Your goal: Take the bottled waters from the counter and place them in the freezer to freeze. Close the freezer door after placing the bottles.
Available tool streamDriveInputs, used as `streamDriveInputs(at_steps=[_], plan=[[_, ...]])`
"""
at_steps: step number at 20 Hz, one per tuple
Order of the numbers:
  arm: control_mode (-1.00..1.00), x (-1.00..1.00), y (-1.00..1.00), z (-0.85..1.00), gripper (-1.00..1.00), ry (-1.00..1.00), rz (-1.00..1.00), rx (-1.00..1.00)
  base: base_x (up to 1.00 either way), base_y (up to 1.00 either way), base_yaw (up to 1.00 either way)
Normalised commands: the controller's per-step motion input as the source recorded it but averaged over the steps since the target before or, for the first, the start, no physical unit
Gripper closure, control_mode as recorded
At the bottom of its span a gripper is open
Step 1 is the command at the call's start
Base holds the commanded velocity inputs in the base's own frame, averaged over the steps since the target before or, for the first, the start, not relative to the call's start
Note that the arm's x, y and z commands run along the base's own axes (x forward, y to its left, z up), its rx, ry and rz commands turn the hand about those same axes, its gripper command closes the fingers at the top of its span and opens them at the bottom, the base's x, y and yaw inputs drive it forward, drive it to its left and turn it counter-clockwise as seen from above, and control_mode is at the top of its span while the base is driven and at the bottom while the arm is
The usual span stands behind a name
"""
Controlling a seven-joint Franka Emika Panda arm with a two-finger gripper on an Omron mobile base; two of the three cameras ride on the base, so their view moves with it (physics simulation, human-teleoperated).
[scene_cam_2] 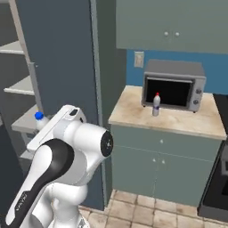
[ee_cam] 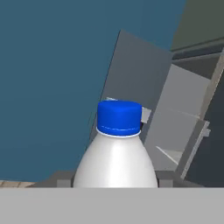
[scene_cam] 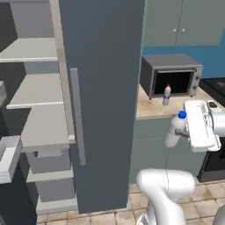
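Your fingers are clenched on the blue-capped bottle, held in the air right of the open freezer door. The red-capped bottle waits on the tabletop further right. Nothing is frozen yet; both placements and closing remain.

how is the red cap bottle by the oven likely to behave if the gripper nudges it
The red-capped bottle stands upright on the counter, tall and narrow, so a nudge near the cap would probably tip it. Its round body suggests it would then roll. The smooth plastic looks somewhat slippery, so a firm grip around the body, like the one on the blue-capped bottle, seems safer.
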Motion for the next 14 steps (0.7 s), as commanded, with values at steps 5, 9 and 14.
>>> streamDriveInputs(at_steps=[5, 9, 14], plan=[[1.0, 0.0, 0.0, 0.0, 1.0, 0.0, 0.0, 0.0, 0.39, 1.0, 0.05], [1.0, 0.0, 0.0, 0.0, 1.0, 0.0, 0.0, 0.0, 0.63, 0.9, 0.0], [1.0, 0.0, 0.0, 0.0, 1.0, 0.0, 0.0, 0.0, 0.53, 0.75, 0.0]])
